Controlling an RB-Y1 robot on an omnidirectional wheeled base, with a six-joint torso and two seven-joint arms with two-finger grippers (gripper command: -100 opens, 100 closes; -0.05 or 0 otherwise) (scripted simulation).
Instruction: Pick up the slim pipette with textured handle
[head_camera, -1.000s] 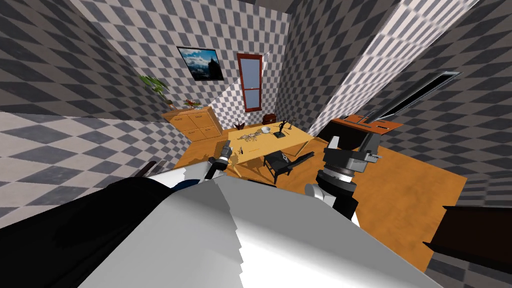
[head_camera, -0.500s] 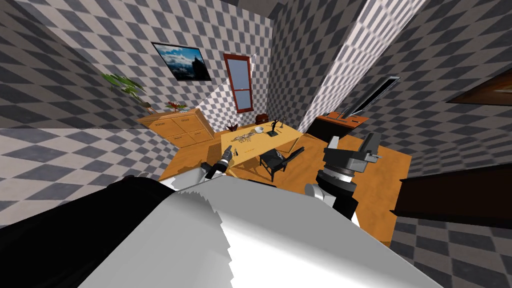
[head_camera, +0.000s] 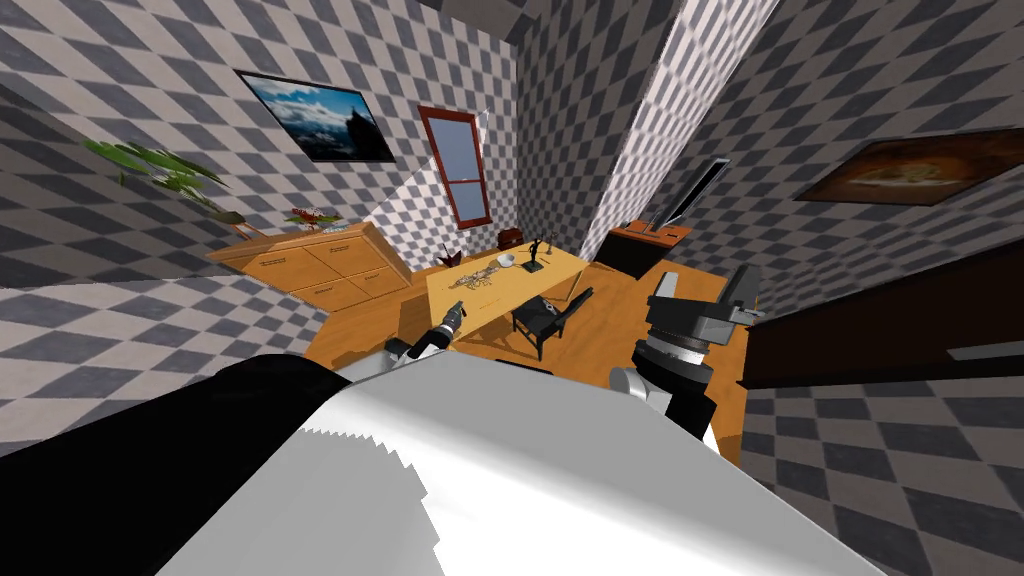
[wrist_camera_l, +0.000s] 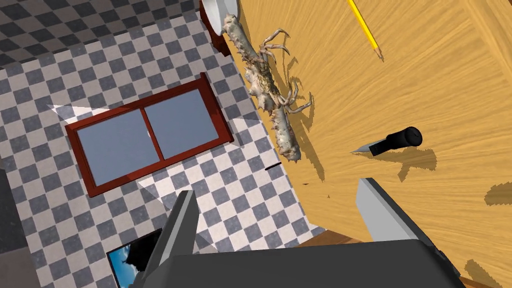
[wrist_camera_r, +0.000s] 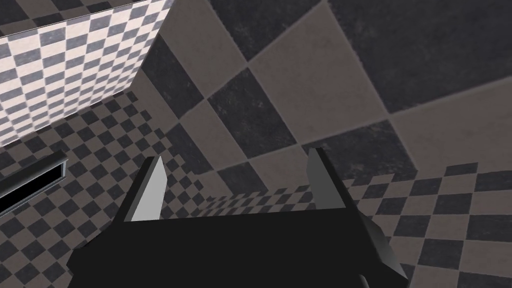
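Left gripper (wrist_camera_l: 277, 220), fingers spread wide, is pointing at the wooden table (wrist_camera_l: 450, 75); the black-handled pipette (wrist_camera_l: 390, 143) is lying near the table's edge, just beyond one fingertip. Right gripper (wrist_camera_r: 235, 187) is gaping wide too.

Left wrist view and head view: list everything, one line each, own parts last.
Table: one, light wood.
Pipette: one, black handle with grey tip, on table ahead of left claw.
Pencil: one, yellow, on table beyond pipette.
Spiny branch-like thing: one, pale, on table.
Bowl: one, white, on table's far side.
Chair: one, black, beside table.
Dresser: one, wood, against wall.
Window: one, red frame.
Left claw: one, grey, open, at table's near edge.
Right claw: one, grey, open, raised at my right.
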